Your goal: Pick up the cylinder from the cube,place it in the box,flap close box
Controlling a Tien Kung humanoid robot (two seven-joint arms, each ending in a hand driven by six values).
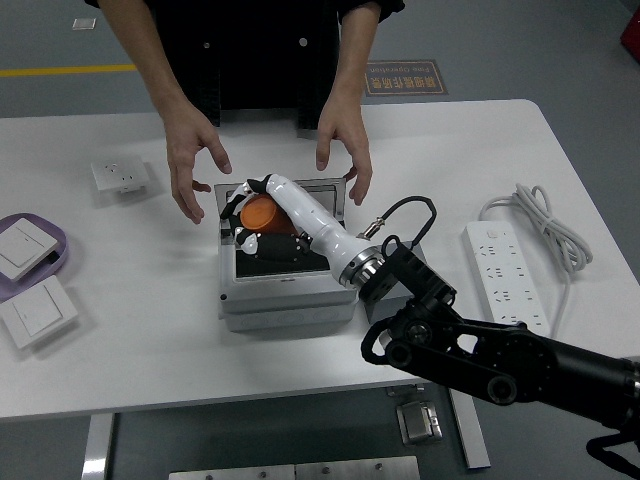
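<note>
1. Head view: right hand (262, 222), white with black fingers, is clenched around the orange cylinder (261, 212) and holds it over the open grey plastic box (285, 285), toward the box's 10 o'clock corner, just in front of the raised lid (325, 193).
2. Cylinder is tilted, mostly on its side. Can't tell whether it touches the box interior or is clear of it.
3. Black right arm (480, 350) enters from 4 o'clock and crosses over the box's right side; the grey cube is partly hidden behind it.
4. Left robot hand is out of frame.
5. Person stands at 12 o'clock with both hands over the white desk (150, 340): one hand (190, 165) at the box's 11 o'clock, the other (345, 145) at its 1 o'clock. Fingers are spread and hold nothing; both flank the lid without clearly touching it.
6. White power strip (498, 265) with coiled white cable (545, 225) lies at 3 o'clock of the box, well apart.
7. White wall socket (122, 177) lies at 10 o'clock.
8. Purple tray (52, 250) carrying a white switch (20, 248) is at 9 o'clock on the desk edge, with a second white switch (38, 312) just below it.
</note>
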